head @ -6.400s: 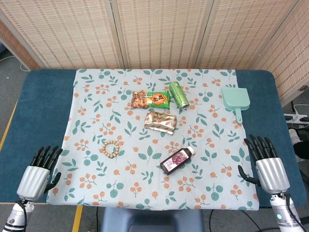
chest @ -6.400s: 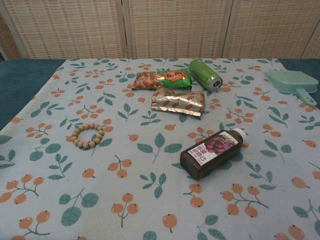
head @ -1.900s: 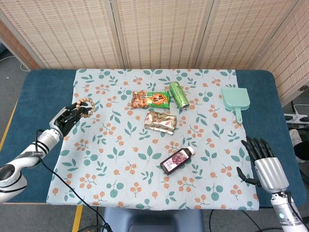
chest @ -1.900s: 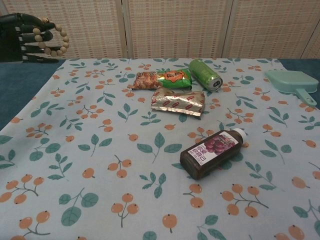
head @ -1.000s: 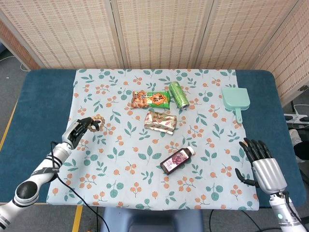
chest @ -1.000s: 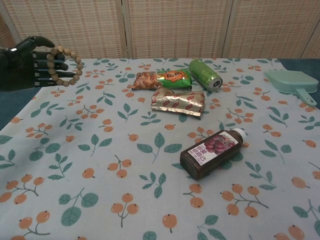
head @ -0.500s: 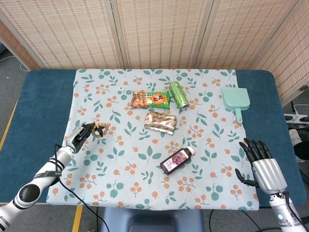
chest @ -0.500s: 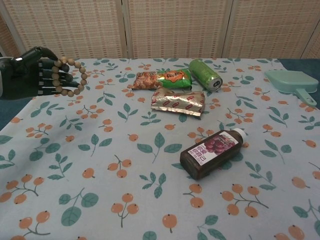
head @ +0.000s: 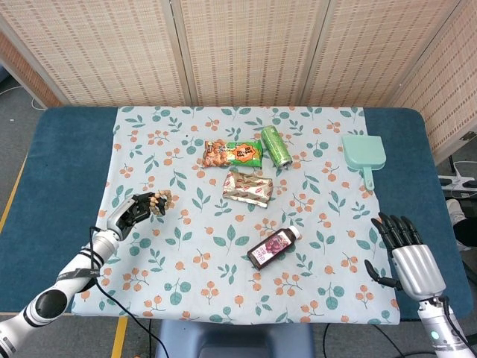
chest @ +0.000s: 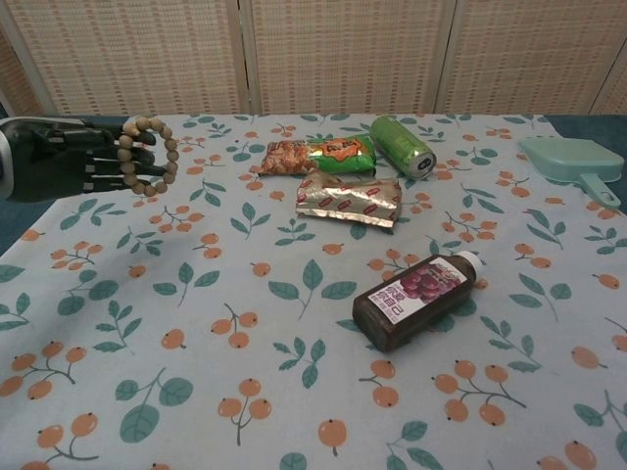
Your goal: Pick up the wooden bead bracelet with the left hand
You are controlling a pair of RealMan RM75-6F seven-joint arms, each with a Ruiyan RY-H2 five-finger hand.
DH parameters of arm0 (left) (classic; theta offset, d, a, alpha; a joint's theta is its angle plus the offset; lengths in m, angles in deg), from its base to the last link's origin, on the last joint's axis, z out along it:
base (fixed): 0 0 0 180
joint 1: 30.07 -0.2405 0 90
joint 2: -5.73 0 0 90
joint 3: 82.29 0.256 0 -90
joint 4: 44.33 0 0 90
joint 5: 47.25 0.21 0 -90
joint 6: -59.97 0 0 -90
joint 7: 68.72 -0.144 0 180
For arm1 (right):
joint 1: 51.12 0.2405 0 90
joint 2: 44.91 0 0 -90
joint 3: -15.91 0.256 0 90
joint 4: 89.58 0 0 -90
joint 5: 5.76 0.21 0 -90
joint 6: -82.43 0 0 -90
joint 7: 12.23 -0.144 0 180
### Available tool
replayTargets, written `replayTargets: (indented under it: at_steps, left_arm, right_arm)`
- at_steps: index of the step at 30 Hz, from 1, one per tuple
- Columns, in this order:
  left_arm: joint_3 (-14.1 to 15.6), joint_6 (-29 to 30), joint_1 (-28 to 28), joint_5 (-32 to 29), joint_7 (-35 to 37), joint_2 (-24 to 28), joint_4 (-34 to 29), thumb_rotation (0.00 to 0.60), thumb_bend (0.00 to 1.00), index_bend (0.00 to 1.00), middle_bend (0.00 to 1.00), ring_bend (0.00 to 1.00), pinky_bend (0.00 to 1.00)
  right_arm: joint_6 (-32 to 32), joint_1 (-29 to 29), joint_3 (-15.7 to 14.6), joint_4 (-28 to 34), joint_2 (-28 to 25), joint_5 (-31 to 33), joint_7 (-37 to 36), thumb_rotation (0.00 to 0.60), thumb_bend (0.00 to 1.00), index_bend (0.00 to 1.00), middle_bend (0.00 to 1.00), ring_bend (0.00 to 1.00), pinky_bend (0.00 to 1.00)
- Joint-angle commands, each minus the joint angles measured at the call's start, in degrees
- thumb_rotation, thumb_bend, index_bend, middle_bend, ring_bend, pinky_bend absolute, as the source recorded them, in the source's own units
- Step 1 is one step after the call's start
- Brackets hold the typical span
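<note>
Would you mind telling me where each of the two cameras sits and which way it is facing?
Head view: high above the near edge, looking steeply down on the whole table; shows the left hand holding the wooden bead bracelet, and the right hand.
Chest view: well above the table, looking down at an angle across the cloth to the screens; only the left hand shows.
Shared: bracelet, left hand, juice bottle, green can.

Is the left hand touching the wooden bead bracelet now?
Touching. The chest view shows the wooden bead bracelet looped over the fingers of the left hand, lifted above the tablecloth.
</note>
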Motion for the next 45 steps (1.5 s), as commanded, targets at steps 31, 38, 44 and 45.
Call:
replayTargets:
  at_steps: [31, 38, 44, 45]
  left_arm:
    - [7.09, 6.2, 3.2, 4.2, 9.56, 2.93, -0.34, 0.287, 0.51, 0.61, 0.57, 0.2, 0.0]
    - [9.15, 7.45, 4.34, 4.33, 9.99, 4.1, -0.38, 0.35, 0.61, 0.62, 0.58, 0.21, 0.0]
    - [10.57, 8.45, 5.2, 3.92, 10.76, 4.78, -0.75, 0.358, 0.83, 0.61, 0.57, 0.21, 0.0]
    - [10.62, 8.48, 5.25, 3.89, 10.82, 4.82, -0.76, 0.368, 0.86, 0.61, 0.57, 0.21, 0.0]
  right_arm:
    - [-0.5, -0.03, -0.34, 0.58, -0.44, -0.16, 0.39, 0.248, 0.35, 0.0, 0.0, 0.0, 0.0]
    - [-0.47, -0.08, -0.34, 0.75, -0.53, -0.14, 0.49, 0.248, 0.35, 0.0, 0.0, 0.0, 0.0]
    - [-0.16, -0.2, -0.33, 0.82, -0.61, -0.31, 0.37, 0.248, 0.35, 0.0, 0.0, 0.0, 0.0]
    - [-0.15, -0.21, -0.33, 0.82, -0.62, -0.32, 0.36, 0.249, 0.35, 0.0, 0.0, 0.0, 0.0]
